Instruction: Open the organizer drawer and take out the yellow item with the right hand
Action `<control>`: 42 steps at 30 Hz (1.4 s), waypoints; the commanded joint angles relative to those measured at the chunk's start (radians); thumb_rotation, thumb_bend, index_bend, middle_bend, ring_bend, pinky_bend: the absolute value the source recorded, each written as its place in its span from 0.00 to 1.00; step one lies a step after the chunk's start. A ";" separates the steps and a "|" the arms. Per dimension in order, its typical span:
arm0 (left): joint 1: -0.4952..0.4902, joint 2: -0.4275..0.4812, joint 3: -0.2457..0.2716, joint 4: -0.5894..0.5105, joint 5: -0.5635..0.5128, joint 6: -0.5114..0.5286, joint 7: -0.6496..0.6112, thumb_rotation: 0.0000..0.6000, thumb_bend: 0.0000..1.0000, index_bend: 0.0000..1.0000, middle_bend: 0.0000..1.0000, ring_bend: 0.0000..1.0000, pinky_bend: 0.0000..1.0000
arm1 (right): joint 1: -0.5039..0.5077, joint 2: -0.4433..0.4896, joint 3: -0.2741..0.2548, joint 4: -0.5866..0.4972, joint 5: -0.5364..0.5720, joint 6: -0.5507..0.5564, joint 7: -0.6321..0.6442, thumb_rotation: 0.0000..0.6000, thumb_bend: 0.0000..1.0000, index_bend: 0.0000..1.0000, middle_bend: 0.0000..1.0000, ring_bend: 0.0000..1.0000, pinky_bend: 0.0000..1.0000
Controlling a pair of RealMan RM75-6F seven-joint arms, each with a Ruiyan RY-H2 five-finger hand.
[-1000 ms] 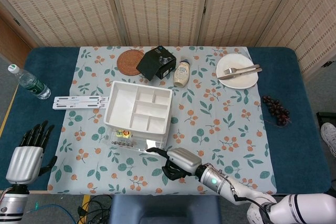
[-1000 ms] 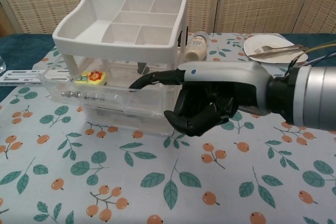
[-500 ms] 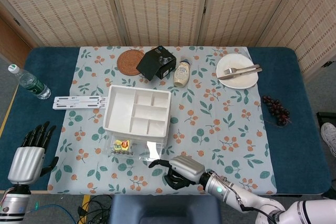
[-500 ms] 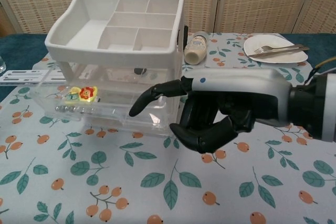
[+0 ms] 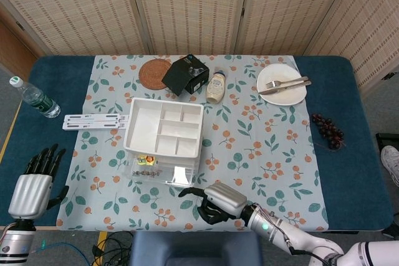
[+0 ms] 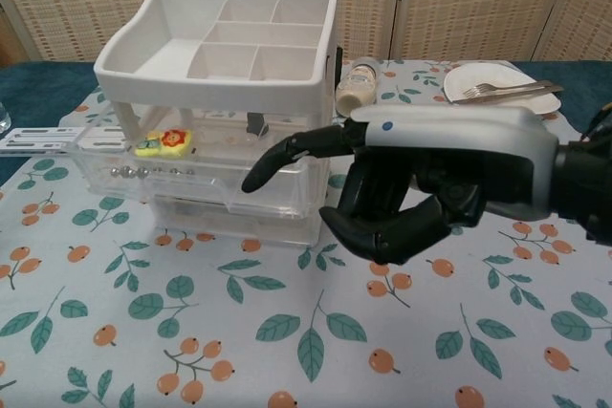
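The white organizer (image 5: 164, 128) stands mid-table, and its clear drawer (image 5: 159, 171) is pulled out toward me. A yellow item (image 5: 146, 160) with a red-orange face lies in the drawer's left part (image 6: 163, 142), beside a row of small silver beads (image 6: 143, 172). My right hand (image 6: 421, 188) hovers in front of the drawer's right end (image 5: 215, 202). One finger (image 6: 287, 152) points at the drawer front (image 6: 191, 183) and the others are curled in, holding nothing. I cannot tell whether the fingertip touches the drawer. My left hand (image 5: 34, 182) hovers at the table's near left edge with its fingers spread.
A water bottle (image 5: 34, 99) and a white strip (image 5: 93, 121) lie left of the organizer. Behind it are a cork coaster (image 5: 154, 73), a black box (image 5: 186, 74) and a jar (image 5: 216, 86). A plate with cutlery (image 5: 282, 83) and grapes (image 5: 327, 130) sit to the right.
My right hand drew back toward me and its finger came out of the drawer. The organizer and drawer shifted toward me half a second ago, then settled back with the drawer still out.
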 commanded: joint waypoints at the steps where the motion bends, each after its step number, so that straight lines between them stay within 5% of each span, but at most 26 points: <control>1: 0.000 0.002 0.000 -0.001 0.001 0.001 0.000 1.00 0.29 0.00 0.00 0.04 0.13 | -0.010 0.014 0.007 -0.006 -0.006 0.023 0.002 1.00 0.69 0.19 0.97 1.00 0.93; 21: -0.003 -0.002 0.001 -0.010 0.008 0.000 0.018 1.00 0.29 0.00 0.00 0.04 0.13 | 0.054 0.008 0.051 0.022 0.147 -0.056 -0.077 1.00 0.69 0.04 0.97 1.00 0.93; 42: -0.002 -0.003 0.002 -0.009 0.002 -0.001 0.022 1.00 0.29 0.00 0.00 0.04 0.13 | 0.185 0.004 0.076 -0.006 0.336 -0.183 -0.153 1.00 0.69 0.03 0.97 1.00 0.93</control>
